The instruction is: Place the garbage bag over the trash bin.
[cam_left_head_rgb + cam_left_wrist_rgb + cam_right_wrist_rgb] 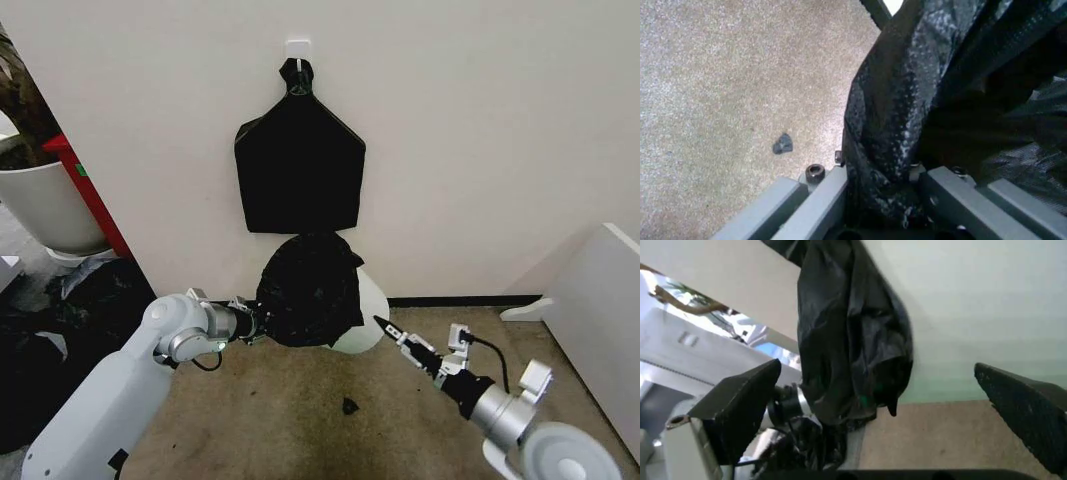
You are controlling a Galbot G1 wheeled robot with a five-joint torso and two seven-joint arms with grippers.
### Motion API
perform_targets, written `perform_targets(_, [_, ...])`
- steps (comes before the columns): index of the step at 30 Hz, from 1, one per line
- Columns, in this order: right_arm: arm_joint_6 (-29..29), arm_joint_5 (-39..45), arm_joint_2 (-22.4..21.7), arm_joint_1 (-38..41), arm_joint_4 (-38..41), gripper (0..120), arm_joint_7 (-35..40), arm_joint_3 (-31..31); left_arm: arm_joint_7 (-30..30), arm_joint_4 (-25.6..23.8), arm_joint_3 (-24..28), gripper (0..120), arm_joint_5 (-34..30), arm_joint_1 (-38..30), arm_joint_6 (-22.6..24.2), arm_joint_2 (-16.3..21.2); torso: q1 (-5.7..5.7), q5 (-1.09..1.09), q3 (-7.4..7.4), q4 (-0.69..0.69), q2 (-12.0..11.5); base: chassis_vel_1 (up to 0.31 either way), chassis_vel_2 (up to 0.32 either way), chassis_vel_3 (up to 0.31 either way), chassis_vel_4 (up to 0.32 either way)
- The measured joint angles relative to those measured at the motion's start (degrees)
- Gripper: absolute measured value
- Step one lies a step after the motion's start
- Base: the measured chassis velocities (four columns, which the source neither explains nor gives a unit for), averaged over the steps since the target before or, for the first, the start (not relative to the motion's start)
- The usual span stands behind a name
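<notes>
- You are in the covering step: the garbage bag [308, 290] already hangs draped over most of the trash bin [370, 312], which sits on the floor against the wall, directly below the flat black bag [300, 170] hung on a hook.
- Your left end effector [262, 325] is at the bag's left lower edge, clamped on a fold of the film; the left wrist view shows the wrinkled plastic [887, 125] bunched between the two grey fingers [820, 200].
- Your right end effector [385, 326] hovers just beside the bin's exposed white side, not touching the bag. From the right wrist view its dark fingers [740, 400] stand wide apart with nothing between them.
- My judgement: the bag is partly on, but the bin's right side is still bare, so the film on that side needs catching and drawing down over the rim.
- The next move calls for a careful reach by the right arm to the film's free edge, while the left keeps its hold so the bag does not slide off.
- The head view gives you the whole layout and the uncovered white wall of the bin; the left wrist view confirms the grip and shows a small dark scrap [782, 143] on the floor.
- The right wrist view shows the bag [847, 340] hanging as a long fold.
</notes>
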Motion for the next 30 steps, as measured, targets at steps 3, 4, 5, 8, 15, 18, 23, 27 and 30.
perform_targets(3, [1.11, -3.04, 0.68, 1.40, 0.00, 100, 1.35, -2.63, -0.04, 0.00, 0.26, 0, 0.00, -0.09, 0.01, -0.18, 0.00, 0.00, 0.00, 0.00, 0.00, 0.000, 0.000, 0.000, 0.000])
perform_targets(4, [1.44, -5.01, 1.06, 2.49, -0.12, 100, 2.74, -4.27, -0.07, -0.01, 0.36, 0, 0.02, -0.12, 0.02, -0.27, 0.00, 0.00, 0.00, 0.00, 0.00, 0.000, 0.000, 0.000, 0.000])
perform_targets(5, [1.71, -6.37, 1.33, 3.46, -0.29, 100, 4.11, -5.72, -0.14, -0.03, 0.44, 0, 0.05, -0.15, 0.02, -0.36, 0.00, 0.00, 0.00, 0.01, 0.00, 0.000, 0.000, 0.000, 0.000])
perform_targets(8, [2.04, -8.23, 1.67, 5.16, -0.43, 100, 7.17, -8.94, -0.24, -0.12, 0.50, 0, 0.13, -0.19, 0.02, -0.41, 0.00, 0.01, 0.00, 0.01, 0.00, 0.000, 0.000, 0.000, 0.000])
perform_targets(15, [2.41, -10.24, 2.21, 6.52, -1.25, 100, 10.98, -12.70, -0.25, -0.93, 0.26, 0, 0.25, -0.19, 0.02, 0.08, 0.00, 0.01, 0.00, 0.00, 0.00, 0.000, 0.000, 0.000, 0.000])
perform_targets(18, [2.61, -10.31, 2.32, 6.59, -2.14, 100, 11.26, -12.78, -0.23, -1.40, 0.22, 0, 0.24, -0.16, 0.02, 0.18, 0.00, 0.00, 0.00, 0.00, 0.00, 0.000, 0.000, 0.000, 0.000])
perform_targets(23, [3.04, -10.43, 2.61, 6.70, -4.33, 100, 11.29, -12.04, -0.18, -1.82, 0.36, 0, 0.28, -0.05, -0.06, 0.06, 0.00, 0.01, 0.00, 0.00, 0.00, 0.000, 0.000, 0.000, 0.000])
perform_targets(27, [3.21, -10.37, 2.57, 6.38, -6.99, 100, 10.33, -9.72, -0.13, -1.99, 0.41, 0, 0.30, 0.07, -0.12, 0.15, 0.00, 0.01, 0.00, 0.00, 0.00, 0.000, 0.000, 0.000, 0.000])
perform_targets(30, [3.21, -10.30, 2.45, 6.23, -8.44, 100, 9.24, -8.37, -0.09, -2.04, 0.41, 0, 0.30, 0.13, -0.12, 0.27, 0.00, 0.01, 0.00, 0.00, 0.00, 0.000, 0.000, 0.000, 0.000])
